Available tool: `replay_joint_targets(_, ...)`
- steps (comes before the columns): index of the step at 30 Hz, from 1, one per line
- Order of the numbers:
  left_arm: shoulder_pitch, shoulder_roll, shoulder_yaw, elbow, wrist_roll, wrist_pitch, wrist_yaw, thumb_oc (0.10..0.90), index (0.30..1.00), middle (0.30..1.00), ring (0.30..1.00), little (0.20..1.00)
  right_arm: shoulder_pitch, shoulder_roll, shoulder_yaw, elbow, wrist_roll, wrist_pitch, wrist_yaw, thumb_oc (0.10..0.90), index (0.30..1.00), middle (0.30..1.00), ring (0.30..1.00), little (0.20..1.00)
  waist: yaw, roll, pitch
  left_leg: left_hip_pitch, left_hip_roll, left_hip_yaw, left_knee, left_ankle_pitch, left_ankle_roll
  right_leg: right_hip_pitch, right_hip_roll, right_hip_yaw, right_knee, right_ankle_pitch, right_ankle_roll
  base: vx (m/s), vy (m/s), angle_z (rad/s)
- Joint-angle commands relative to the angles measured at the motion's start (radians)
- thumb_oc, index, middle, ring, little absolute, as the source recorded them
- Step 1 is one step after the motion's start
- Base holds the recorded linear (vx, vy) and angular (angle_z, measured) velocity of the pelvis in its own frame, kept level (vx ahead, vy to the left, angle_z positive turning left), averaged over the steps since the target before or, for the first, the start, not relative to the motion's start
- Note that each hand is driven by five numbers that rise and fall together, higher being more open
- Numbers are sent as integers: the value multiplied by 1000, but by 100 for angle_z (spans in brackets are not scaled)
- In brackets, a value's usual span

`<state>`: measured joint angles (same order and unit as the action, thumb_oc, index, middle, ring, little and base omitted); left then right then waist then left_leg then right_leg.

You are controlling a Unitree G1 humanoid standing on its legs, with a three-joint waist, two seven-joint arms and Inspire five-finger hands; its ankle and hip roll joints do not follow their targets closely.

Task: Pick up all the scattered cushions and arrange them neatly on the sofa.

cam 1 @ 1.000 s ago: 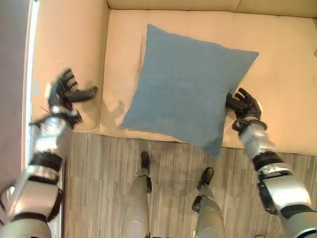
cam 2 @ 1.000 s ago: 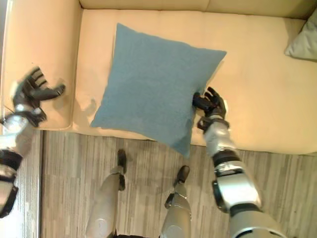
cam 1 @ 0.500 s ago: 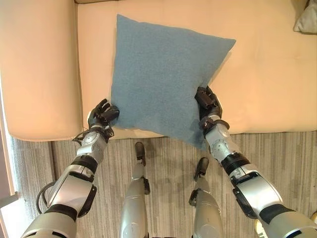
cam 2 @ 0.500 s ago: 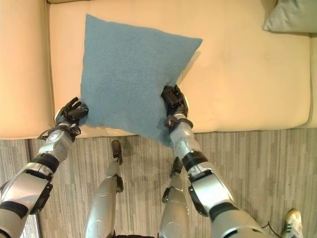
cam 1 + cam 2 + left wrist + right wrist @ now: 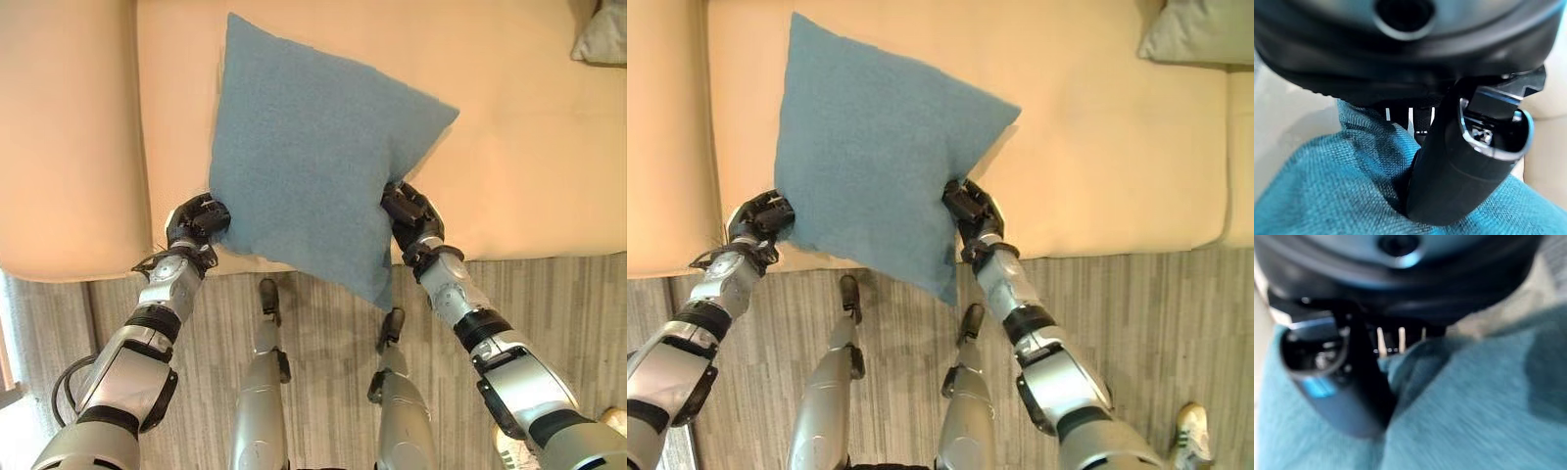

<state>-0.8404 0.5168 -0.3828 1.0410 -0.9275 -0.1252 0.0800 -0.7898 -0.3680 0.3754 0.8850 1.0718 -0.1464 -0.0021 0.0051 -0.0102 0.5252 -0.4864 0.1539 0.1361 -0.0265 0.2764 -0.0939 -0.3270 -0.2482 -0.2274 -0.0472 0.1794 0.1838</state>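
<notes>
A square blue cushion [image 5: 313, 157] hangs tilted over the front of the beige sofa seat [image 5: 509, 147], one corner pointing down past the seat's edge. My left hand [image 5: 196, 219] is shut on the cushion's left corner; its thumb [image 5: 1459, 161] presses into the blue cloth [image 5: 1327, 196] in the left wrist view. My right hand [image 5: 409, 213] is shut on the cushion's right edge, thumb [image 5: 1332, 387] and fingers pinching bunched blue fabric [image 5: 1474, 406]. A grey cushion [image 5: 1185, 34] lies on the seat at the far right.
The sofa's broad left armrest [image 5: 64, 137] stands beside my left hand. Striped grey floor [image 5: 323, 333] runs along the sofa's front. A person's shoe [image 5: 1190, 431] shows on the floor at the lower right.
My left hand came in from the armrest and closed on the cushion's left corner. The cushion has turned slightly between both hands. The camera has also shifted.
</notes>
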Motion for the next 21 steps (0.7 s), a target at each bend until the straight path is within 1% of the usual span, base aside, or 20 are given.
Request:
replay_joint_targets(1,-158,-117,-22,-119,57,-53,-110,400,300,300,300,300,-18,74,82,-142,-54,32,113,800,900,900,900,900,-8,28,-5,-14,44,-24,138,-150,-73,-36,-83,21,98,-63,43,-15,-1,-13)
replay_joint_targets(3,-146,-115,-17,-123,65,-54,-107,400,300,300,300,300,3,69,74,-153,-49,32,118,800,900,900,900,900,-10,26,-5,-14,46,-23,137,-149,-73,-37,-82,23,97,-63,43,-9,-4,-13)
replay_joint_targets(5,-142,-121,-6,-106,77,-56,-81,400,300,300,300,300,31,70,54,-171,-30,20,107,800,900,900,900,900,-17,23,-5,-13,47,-22,136,-148,-73,-39,-79,26,94,-62,42,-5,2,-4)
replay_joint_targets(10,-127,-121,19,-95,107,-58,-35,400,300,300,300,300,100,105,-25,-228,75,-12,90,800,900,900,900,900,-28,16,-5,-7,48,-17,124,-146,-73,-39,-74,29,85,-58,41,0,0,0)
replay_joint_targets(11,-125,-121,29,-91,115,-60,-19,400,300,300,300,300,128,117,-42,-264,112,-26,92,800,900,900,900,900,-31,13,-5,-9,47,-16,124,-146,-73,-38,-73,29,84,-58,40,0,0,0)
replay_joint_targets(14,-118,-113,37,-102,116,-58,-15,400,300,300,300,300,169,115,-52,-309,145,-29,104,800,900,900,900,900,-36,8,-5,-10,48,-16,125,-146,-74,-39,-70,30,84,-58,41,0,0,0)
replay_joint_targets(17,-101,-99,43,-111,137,-56,-15,400,300,300,300,300,256,88,-34,-399,152,-19,134,800,900,900,900,900,-42,1,-5,-12,51,-16,127,-145,-73,-38,-69,28,84,-57,40,0,0,0)
replay_joint_targets(18,-99,-95,43,-111,142,-57,-19,400,300,300,300,300,276,71,-17,-421,145,-13,147,800,900,900,900,900,-44,-2,-5,-11,52,-16,127,-144,-73,-38,-67,28,85,-57,40,0,0,0)
replay_joint_targets(21,-70,-74,61,-149,149,-58,-27,400,300,300,300,300,386,4,4,-565,135,12,185,800,900,900,900,900,-52,-11,-5,-11,57,-18,132,-142,-76,-37,-65,26,87,-58,39,0,0,0)
